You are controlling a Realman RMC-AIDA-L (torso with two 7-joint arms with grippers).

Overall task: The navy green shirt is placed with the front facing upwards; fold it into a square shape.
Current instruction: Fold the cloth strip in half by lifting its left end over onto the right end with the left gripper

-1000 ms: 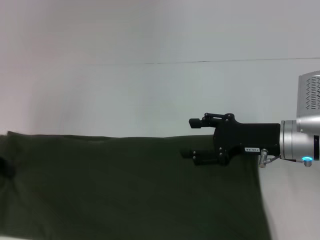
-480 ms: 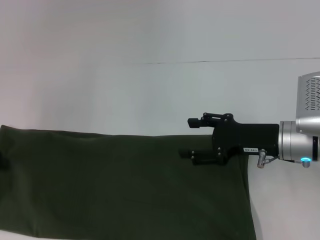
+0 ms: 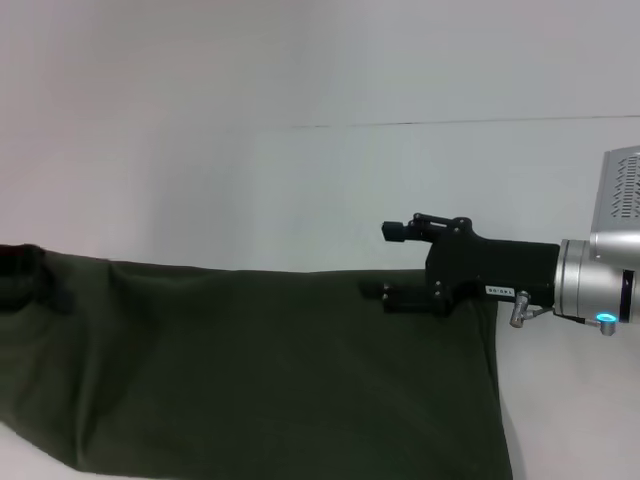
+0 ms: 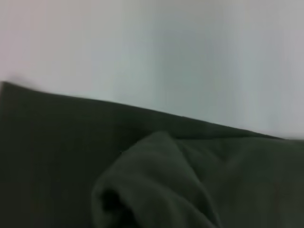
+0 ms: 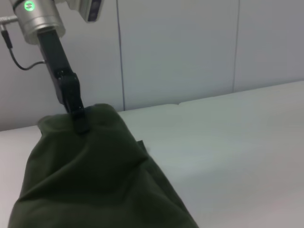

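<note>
The navy green shirt (image 3: 260,370) shows only plain dark green cloth; its print and neck are hidden. It spreads across the lower head view. My left gripper (image 3: 14,280), at the far left edge, is shut on the shirt's raised left end. The right wrist view also shows the left gripper (image 5: 79,119) pinching the shirt (image 5: 90,175), which rises as a ridge toward it. My right gripper (image 3: 388,264) is at the shirt's upper right corner, its two fingers apart above and below the top edge. The left wrist view shows a bunched fold of the shirt (image 4: 152,190).
A white table (image 3: 300,190) runs under and beyond the shirt, with a thin seam line (image 3: 450,122) across its far part. Grey wall panels (image 5: 190,47) stand behind the table in the right wrist view.
The shirt's left end has risen with my left gripper, and its lower left edge has lifted. The shirt's right edge slid left a second ago. My right gripper has barely moved.
</note>
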